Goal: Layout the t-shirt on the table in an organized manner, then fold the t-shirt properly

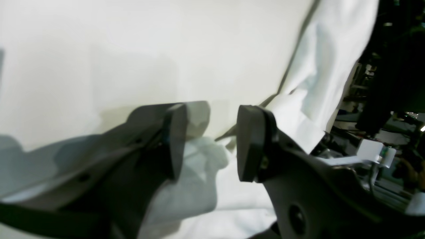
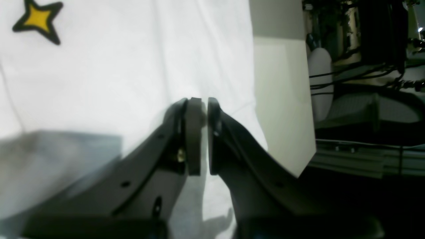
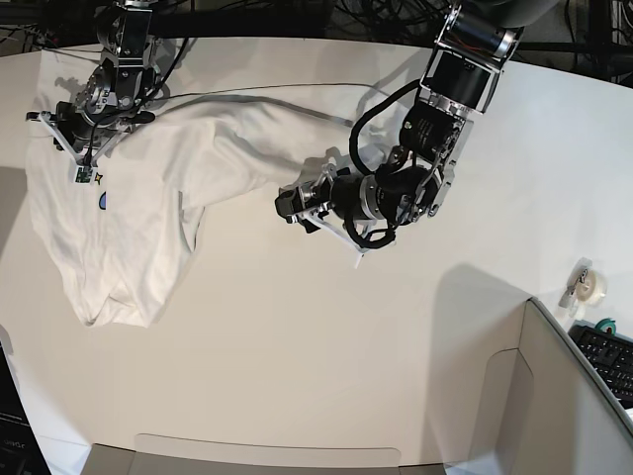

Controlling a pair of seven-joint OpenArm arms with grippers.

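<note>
The white t-shirt [image 3: 129, 228] lies bunched on the left of the white table [image 3: 346, 346], with one part stretched toward the middle. A yellow star [image 2: 38, 20] of its print shows in the right wrist view. At the far left, my right gripper [image 3: 61, 124] is shut on the t-shirt [image 2: 116, 66] near its edge, its tips [image 2: 204, 113] pinching thin cloth. My left gripper [image 3: 295, 206] sits at the stretched end of the shirt. In its wrist view its jaws [image 1: 212, 142] stand apart over rumpled white cloth [image 1: 318, 83], and nothing is pinched.
Grey box walls [image 3: 554, 396] rise at the near right corner, and a low wall [image 3: 267, 457] runs along the near edge. A tape roll [image 3: 590, 285] and a keyboard [image 3: 608, 356] lie on the table's right side. Cables hang along the far edge.
</note>
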